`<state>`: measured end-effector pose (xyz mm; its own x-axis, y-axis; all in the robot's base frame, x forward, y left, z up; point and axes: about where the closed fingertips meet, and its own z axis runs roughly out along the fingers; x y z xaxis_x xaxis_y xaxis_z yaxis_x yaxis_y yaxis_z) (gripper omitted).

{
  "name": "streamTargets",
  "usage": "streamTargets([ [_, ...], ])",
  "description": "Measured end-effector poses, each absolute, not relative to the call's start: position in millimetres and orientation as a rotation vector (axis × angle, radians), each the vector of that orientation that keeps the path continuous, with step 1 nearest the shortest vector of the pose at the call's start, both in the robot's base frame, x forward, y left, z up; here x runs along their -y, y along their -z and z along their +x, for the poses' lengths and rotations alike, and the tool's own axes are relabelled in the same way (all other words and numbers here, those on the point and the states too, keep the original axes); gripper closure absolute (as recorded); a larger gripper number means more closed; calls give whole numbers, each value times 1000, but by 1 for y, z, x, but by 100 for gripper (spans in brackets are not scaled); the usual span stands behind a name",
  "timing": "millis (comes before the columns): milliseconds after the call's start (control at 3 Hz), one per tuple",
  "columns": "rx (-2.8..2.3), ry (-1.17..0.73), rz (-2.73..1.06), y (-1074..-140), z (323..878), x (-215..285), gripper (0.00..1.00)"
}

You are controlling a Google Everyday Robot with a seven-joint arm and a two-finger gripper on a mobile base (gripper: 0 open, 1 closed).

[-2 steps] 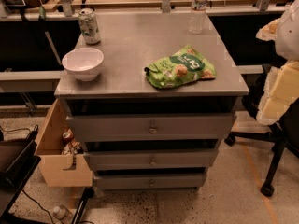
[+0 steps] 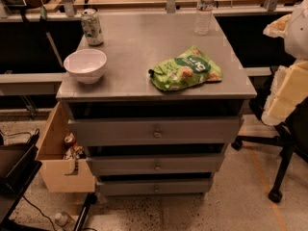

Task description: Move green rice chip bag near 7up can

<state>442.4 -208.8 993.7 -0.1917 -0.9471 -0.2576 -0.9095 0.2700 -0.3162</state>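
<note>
The green rice chip bag (image 2: pixel 185 69) lies flat on the grey cabinet top (image 2: pixel 139 47), at its front right. The 7up can (image 2: pixel 91 27) stands upright at the back left corner of the top, far from the bag. My gripper (image 2: pixel 288 93) hangs at the right edge of the camera view, off the cabinet's right side and to the right of the bag, below a white part of the arm (image 2: pixel 296 25). It touches nothing.
A white bowl (image 2: pixel 85 65) sits at the front left, just in front of the can. A clear water bottle (image 2: pixel 204 9) stands at the back right. A wooden box (image 2: pixel 62 160) with items hangs at the cabinet's lower left. An office chair base (image 2: pixel 276 153) stands on the right.
</note>
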Motion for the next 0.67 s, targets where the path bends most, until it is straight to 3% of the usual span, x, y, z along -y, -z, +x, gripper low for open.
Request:
streamTargets([
  [333,-2005,55,-1648,-994,473,200,0],
  [667,-1702,-101,-1640,-994,538,159,0],
])
